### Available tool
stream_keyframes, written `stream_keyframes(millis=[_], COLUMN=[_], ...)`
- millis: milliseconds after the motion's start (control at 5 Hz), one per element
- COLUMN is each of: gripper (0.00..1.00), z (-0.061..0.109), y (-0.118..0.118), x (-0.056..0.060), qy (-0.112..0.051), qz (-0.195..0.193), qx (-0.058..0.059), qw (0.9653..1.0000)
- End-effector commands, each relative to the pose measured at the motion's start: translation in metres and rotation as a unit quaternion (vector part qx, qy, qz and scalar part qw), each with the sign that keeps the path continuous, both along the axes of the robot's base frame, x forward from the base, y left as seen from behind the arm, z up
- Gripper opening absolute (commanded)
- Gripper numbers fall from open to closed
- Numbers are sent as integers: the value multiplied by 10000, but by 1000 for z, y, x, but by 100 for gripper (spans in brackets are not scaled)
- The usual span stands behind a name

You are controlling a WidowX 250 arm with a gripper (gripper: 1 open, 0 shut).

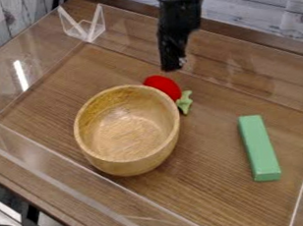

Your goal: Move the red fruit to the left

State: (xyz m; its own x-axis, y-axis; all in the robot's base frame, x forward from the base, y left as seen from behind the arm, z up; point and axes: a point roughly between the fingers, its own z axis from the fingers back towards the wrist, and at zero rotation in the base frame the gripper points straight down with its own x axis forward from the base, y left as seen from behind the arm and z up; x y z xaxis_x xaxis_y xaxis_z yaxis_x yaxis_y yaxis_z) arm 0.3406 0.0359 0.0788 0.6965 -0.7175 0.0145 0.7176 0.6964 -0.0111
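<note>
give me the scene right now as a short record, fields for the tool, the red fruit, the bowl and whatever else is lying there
tool: black gripper, above and behind the fruit, not holding it
target: red toy fruit with green leafy top, lying on its side, leaves toward the right of the picture
container: round wooden bowl, nothing in it, just in front of the fruit
other: flat green rectangular block, right side of picture
surface: brown wooden table
</note>
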Motion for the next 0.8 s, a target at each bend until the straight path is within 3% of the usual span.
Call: stream_keyframes(millis=[0,200,600], gripper=[0,100,100], z=[26,7,-13], y=[6,6,8], x=[5,5,1], qy=[-436,-390,-123], qz=[135,59,-82], qx=[128,98,-3], qw=[9989,9992,9999])
